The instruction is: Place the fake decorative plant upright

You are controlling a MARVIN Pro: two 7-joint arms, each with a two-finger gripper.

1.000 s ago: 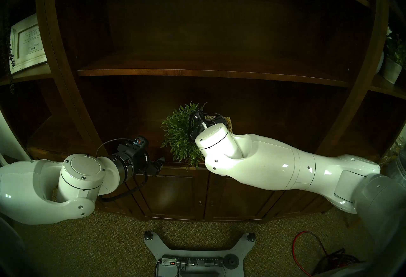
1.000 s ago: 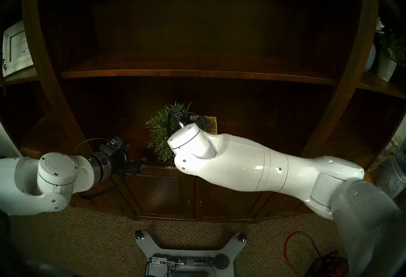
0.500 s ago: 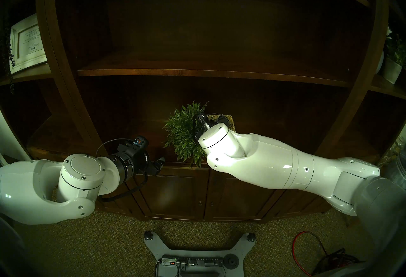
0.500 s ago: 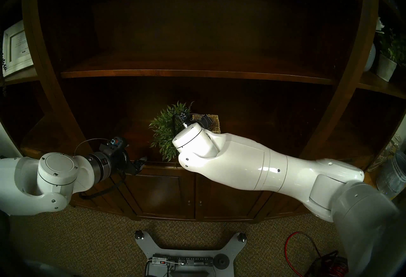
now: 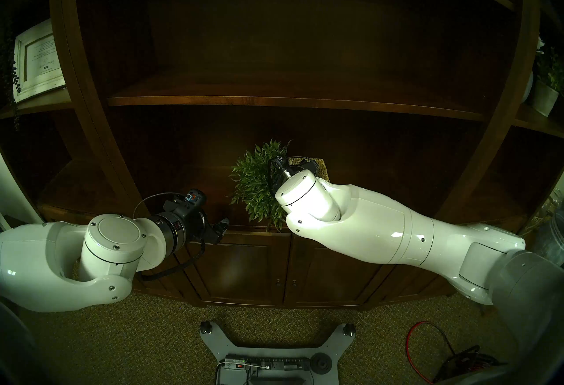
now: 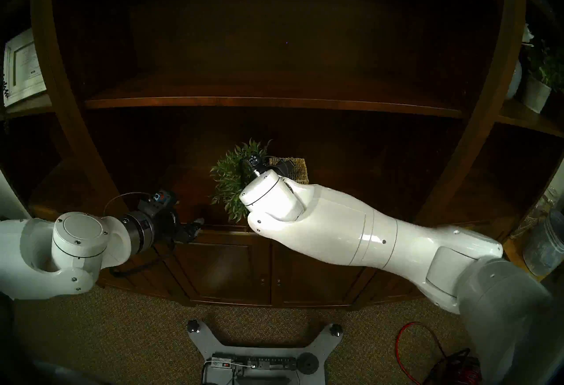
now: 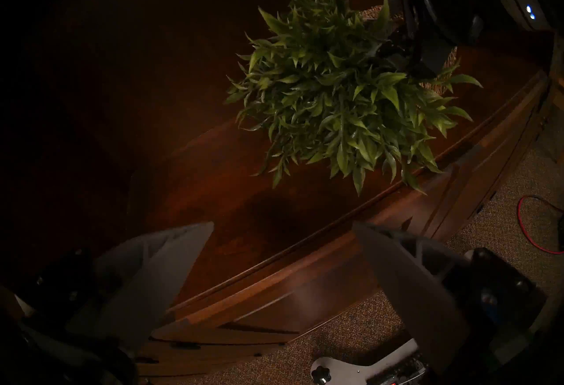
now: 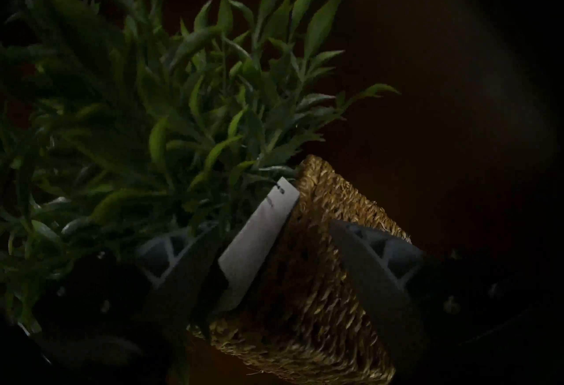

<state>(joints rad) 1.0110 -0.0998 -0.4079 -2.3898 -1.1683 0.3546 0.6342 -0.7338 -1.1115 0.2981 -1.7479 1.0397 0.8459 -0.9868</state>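
Note:
The fake decorative plant (image 5: 259,189) is a bushy ball of narrow green leaves in a tan woven basket (image 5: 322,169). It is tilted, leaves to the left, lying on the lower shelf (image 5: 183,192). In the right wrist view my right gripper (image 8: 274,225) is shut on the basket (image 8: 320,253), one finger on each side, with the white tag (image 8: 259,237) beside the left finger. In the head views its fingers are hidden behind the wrist. My left gripper (image 7: 283,224) is open and empty at the shelf's front edge, left of the plant (image 7: 335,100).
The upper shelf board (image 5: 290,101) runs above the plant. A framed picture (image 5: 39,60) stands on the left side shelf, a sparse plant in a whitish pot (image 5: 546,94) on the right one. A glass jar (image 6: 546,244) is at the far right. A red cable (image 5: 427,341) lies on the carpet.
My right arm has shifted a little to the right with the plant, and the leaf ball has swung slightly up and right. The left arm has not moved.

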